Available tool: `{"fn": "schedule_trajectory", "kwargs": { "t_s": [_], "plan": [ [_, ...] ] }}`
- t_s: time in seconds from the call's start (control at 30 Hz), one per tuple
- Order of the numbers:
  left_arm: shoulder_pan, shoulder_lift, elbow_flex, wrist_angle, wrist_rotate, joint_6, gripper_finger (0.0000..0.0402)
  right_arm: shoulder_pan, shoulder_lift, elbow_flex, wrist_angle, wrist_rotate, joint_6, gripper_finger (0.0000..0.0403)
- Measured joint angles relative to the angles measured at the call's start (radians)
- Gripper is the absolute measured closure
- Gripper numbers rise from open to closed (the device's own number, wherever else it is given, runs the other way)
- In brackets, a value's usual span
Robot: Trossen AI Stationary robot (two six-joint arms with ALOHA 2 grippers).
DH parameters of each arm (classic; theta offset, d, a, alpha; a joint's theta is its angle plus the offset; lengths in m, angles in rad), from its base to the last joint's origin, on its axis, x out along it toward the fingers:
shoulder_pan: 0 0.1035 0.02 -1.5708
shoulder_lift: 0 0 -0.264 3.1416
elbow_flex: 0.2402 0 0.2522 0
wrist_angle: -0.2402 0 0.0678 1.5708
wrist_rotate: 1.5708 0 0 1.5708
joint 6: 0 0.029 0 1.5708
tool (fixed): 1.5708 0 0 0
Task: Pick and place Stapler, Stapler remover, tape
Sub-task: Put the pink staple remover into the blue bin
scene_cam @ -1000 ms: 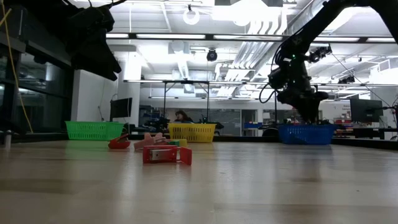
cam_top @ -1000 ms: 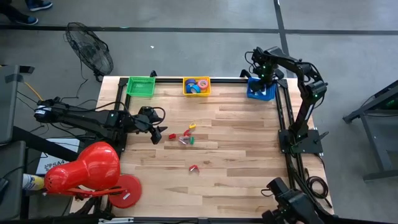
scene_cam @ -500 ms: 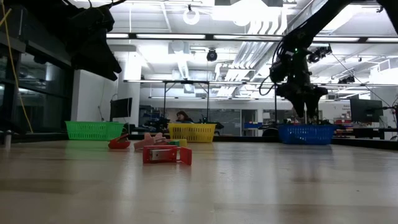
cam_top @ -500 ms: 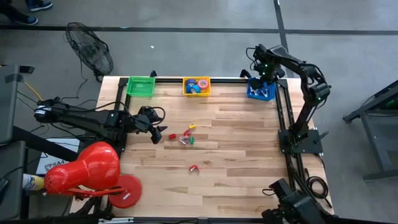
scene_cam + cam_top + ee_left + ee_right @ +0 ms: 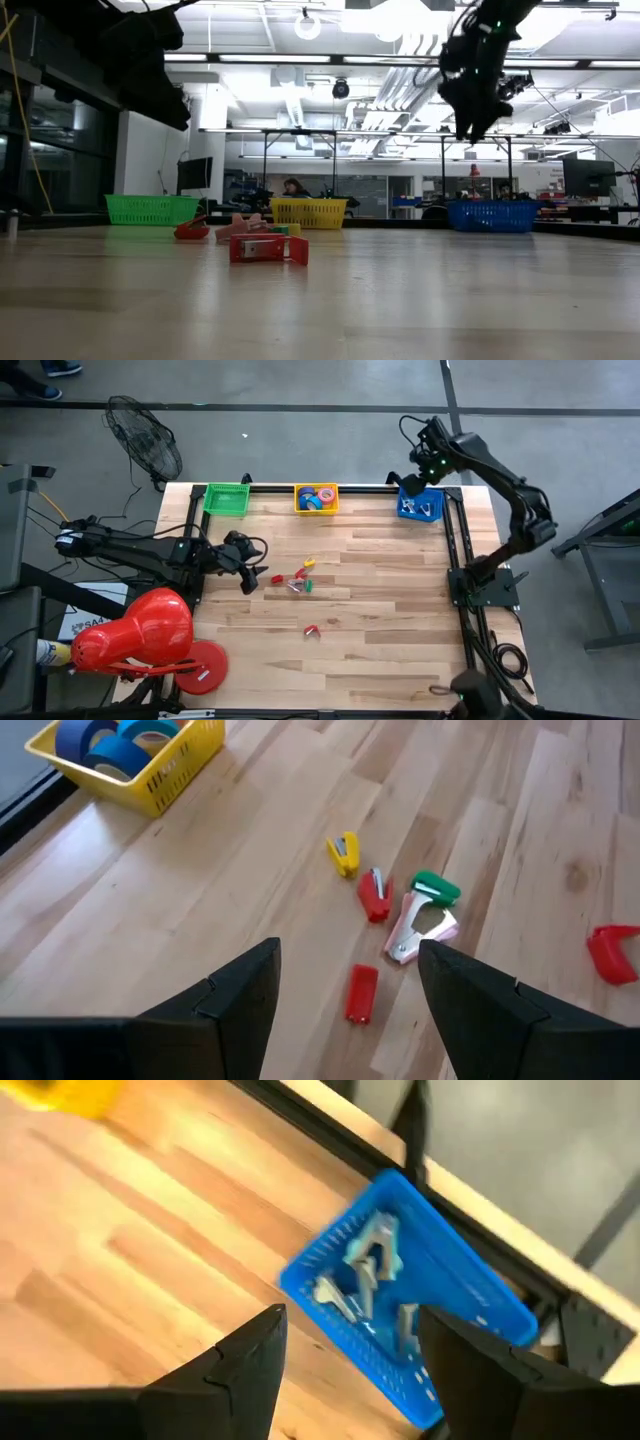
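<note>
Small staplers and stapler removers lie loose at mid-table: a red one [image 5: 360, 992], a red one [image 5: 375, 897], a yellow one [image 5: 343, 853], a pink-and-green pair [image 5: 422, 915], and another red one [image 5: 311, 630] nearer the front. Rolls of tape [image 5: 318, 495] sit in the yellow basket [image 5: 316, 508]. My left gripper [image 5: 252, 578] hovers open just left of the cluster, with nothing between its fingers. My right gripper [image 5: 415, 480] hangs open high above the blue basket [image 5: 480, 1305], which holds several grey metal pieces [image 5: 365, 1265].
A green basket [image 5: 227, 498] stands at the far left of the table's back edge. Black rails [image 5: 455, 550] run along the far and right edges. A red lamp-like object [image 5: 135, 635] sits off the near left corner. Bare wood lies in front of the baskets.
My right gripper has risen from down inside the blue basket to well above it, tipping more steeply downward as it climbed. The grey pieces stay in the basket. The left arm has kept its place.
</note>
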Motion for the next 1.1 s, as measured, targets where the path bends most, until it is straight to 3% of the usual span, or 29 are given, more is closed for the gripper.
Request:
{"fn": "schedule_trajectory", "kwargs": {
  "t_s": [0.23, 0.43, 0.9, 1.1],
  "plan": [
    [0.000, 0.000, 0.000, 0.000, 0.003, 0.065, 0.0170, 0.143, -0.083, 0.000, 0.010, 0.000, 0.009, 0.0189],
    [0.000, 0.033, 0.000, 0.020, 0.107, 0.231, 0.0170, 0.245, -0.131, 0.000, 0.010, 0.002, 0.048, 0.0191],
    [0.000, 0.353, 0.000, 0.296, 0.265, 0.495, 0.0170, 0.416, -0.145, 0.000, 0.002, 0.002, 0.098, 0.0190],
    [0.001, 0.462, 0.005, 0.325, 0.283, 0.540, 0.0170, 0.459, -0.145, 0.000, 0.001, 0.004, 0.119, 0.0193]
  ]
}}
